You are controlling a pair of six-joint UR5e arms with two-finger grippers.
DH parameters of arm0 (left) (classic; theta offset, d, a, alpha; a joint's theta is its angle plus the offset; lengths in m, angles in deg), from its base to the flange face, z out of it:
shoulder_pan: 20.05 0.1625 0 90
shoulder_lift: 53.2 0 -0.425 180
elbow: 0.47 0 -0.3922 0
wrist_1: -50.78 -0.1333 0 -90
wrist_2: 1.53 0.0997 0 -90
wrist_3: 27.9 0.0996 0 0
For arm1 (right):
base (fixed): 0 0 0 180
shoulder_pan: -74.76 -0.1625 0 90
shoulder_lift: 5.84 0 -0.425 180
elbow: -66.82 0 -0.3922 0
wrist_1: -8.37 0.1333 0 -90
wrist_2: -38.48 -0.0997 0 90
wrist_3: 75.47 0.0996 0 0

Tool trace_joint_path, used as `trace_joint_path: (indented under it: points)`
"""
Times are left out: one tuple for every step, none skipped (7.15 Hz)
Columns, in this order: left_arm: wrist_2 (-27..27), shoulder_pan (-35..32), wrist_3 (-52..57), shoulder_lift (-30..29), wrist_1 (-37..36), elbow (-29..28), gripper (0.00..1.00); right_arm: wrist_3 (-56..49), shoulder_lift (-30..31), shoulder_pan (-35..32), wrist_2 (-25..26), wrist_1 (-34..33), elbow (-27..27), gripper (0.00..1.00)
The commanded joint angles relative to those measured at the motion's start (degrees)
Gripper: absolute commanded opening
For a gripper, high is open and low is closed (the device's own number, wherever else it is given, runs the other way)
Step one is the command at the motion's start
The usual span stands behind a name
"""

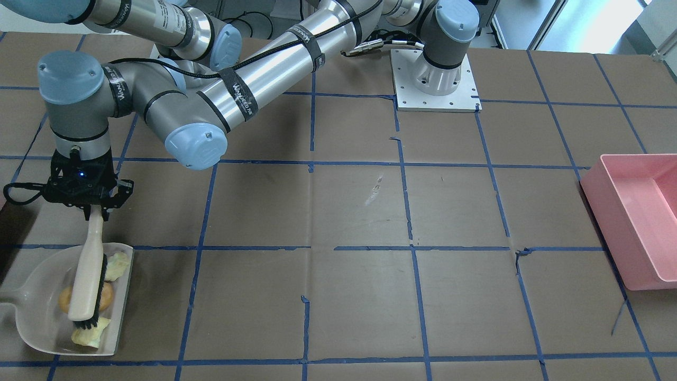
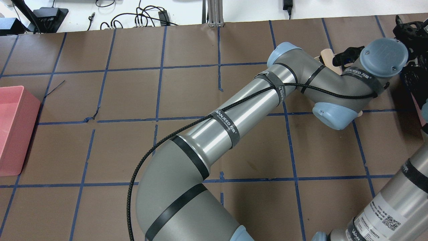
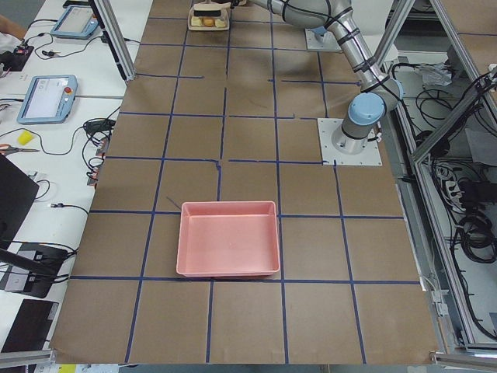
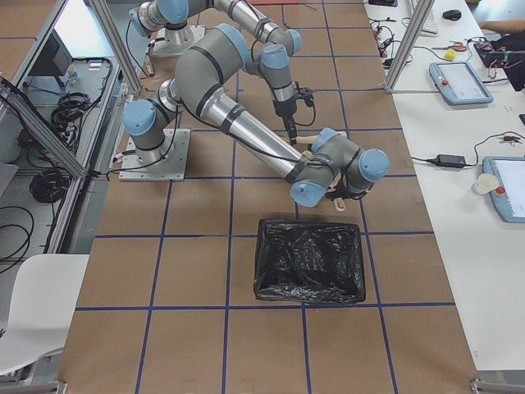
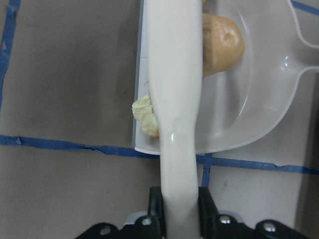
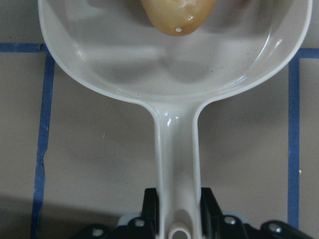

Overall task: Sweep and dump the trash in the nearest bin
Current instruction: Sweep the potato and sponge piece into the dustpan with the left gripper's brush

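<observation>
A white dustpan (image 1: 39, 288) lies on the table at the right end. In it are an oblong tan lump (image 1: 107, 297), a pale green-yellow chunk (image 1: 117, 265) and a yellowish chunk (image 1: 90, 334). My left gripper (image 1: 96, 211) is shut on the handle of a cream brush (image 1: 87, 283), whose black bristles rest in the pan over the lump. The left wrist view shows the brush handle (image 5: 174, 99), the lump (image 5: 222, 45) and one chunk (image 5: 144, 114) at the pan's lip. My right gripper (image 6: 177, 199) is shut on the dustpan handle (image 6: 177, 149), with the lump (image 6: 177, 15) in the pan.
A pink bin (image 1: 634, 222) stands at the table's far left end and also shows in the overhead view (image 2: 13, 130). A black-bagged bin (image 4: 310, 258) stands close to the dustpan at the right end. The left arm (image 2: 234, 113) reaches across the table.
</observation>
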Motion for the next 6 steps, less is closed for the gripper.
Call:
trace_joint_path:
  points:
    - [0.0,-0.1,3.7,2.1,4.3,-0.2,0.02,-0.1,0.1,0.3,-0.9,0.0,-0.1,0.00]
    - [-0.1,0.8,10.7,6.8,6.7,3.9,0.02,0.0,0.3,0.6,-2.0,0.3,-0.2,0.00]
    - [-0.2,4.5,15.3,11.6,7.9,11.2,0.02,0.3,0.8,0.9,-3.3,1.0,-0.4,0.00]
    - [-0.7,9.1,18.8,18.5,8.0,21.0,0.02,1.2,1.4,3.1,-8.7,4.5,-0.7,0.00]
    - [-0.7,12.6,23.1,25.4,8.0,31.0,0.02,1.7,1.7,4.7,-12.7,5.9,-0.7,0.00]
    - [-0.6,15.6,25.9,32.9,7.9,42.1,0.02,1.8,2.3,6.1,-17.9,8.1,-0.7,0.00]
